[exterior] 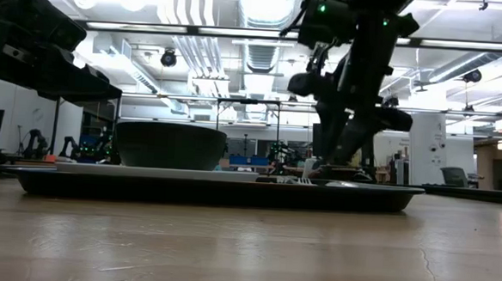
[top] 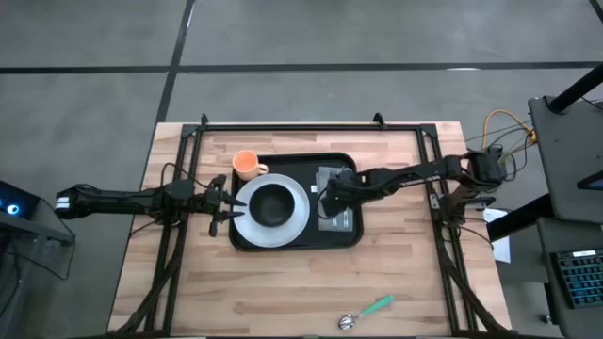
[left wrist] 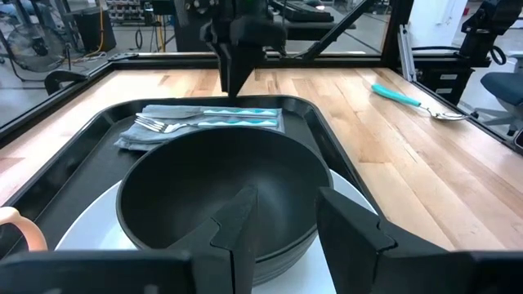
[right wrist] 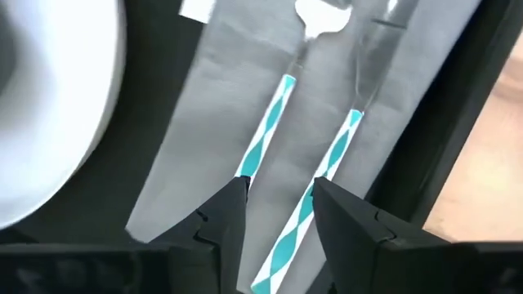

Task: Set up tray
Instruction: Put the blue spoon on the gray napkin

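Pale wood table (top: 283,292) carries everything, and the black tray (top: 247,240) sits near its middle, a little toward the far edge; on the tray's left part lies a white plate (top: 298,218) with a dark bowl (top: 273,203) on it, and an orange cup (top: 247,166) stands at the tray's far left corner; on the right part a grey napkin (right wrist: 204,131) is spread — two utensils with teal-and-white handles lie side by side on it, a fork (right wrist: 274,114) and a second utensil (right wrist: 331,159) whose head I cannot make out; a teal-handled spoon (top: 366,313) lies well apart on the bare wood near the front edge.

My right gripper (right wrist: 278,204) hangs just above the napkin, fingers parted and clamped on nothing, with the handle ends of the two utensils beneath and between them; my left gripper (left wrist: 282,216) waits at the plate's left rim, fingers apart over the bowl's edge, also empty.

The danger, as I judge it, is here at the napkin; if I lift or close carelessly a fingertip may catch a handle and skew the pair — or drag the napkin itself and bunch it against the plate; and the spoon, not yet on the tray, must be brought in without knocking the cup or bowl.
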